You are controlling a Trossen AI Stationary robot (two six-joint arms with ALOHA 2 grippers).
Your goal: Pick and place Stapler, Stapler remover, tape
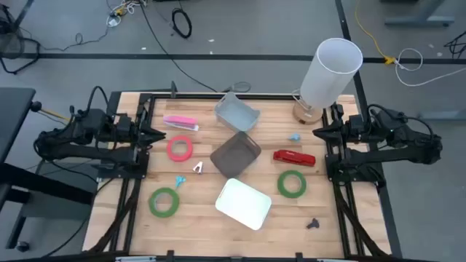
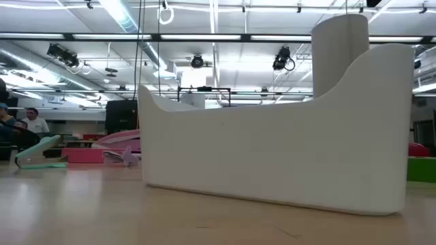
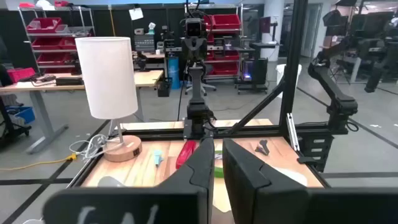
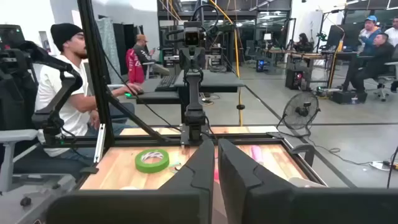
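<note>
In the high view a pink stapler (image 1: 180, 122) lies at the far left and a red stapler (image 1: 294, 157) right of centre. A red-pink tape ring (image 1: 179, 148) and two green tape rings (image 1: 164, 201) (image 1: 291, 183) lie flat on the wood. Small staple removers lie scattered: a white one (image 1: 198, 168), two blue ones (image 1: 178, 181) (image 1: 294, 136) and a dark one (image 1: 313, 224). My left gripper (image 1: 162, 135) rests shut at the table's left edge, level and pointing inward. My right gripper (image 1: 314, 133) rests shut at the right edge. Neither holds anything.
Three trays sit mid-table: a grey-blue one (image 1: 237, 114) at the far side, a dark one (image 1: 235, 153) in the centre and a white one (image 1: 244, 203) near the front. A white-shaded lamp (image 1: 328, 73) stands at the far right corner. A seated person (image 4: 59, 93) is beyond the left edge.
</note>
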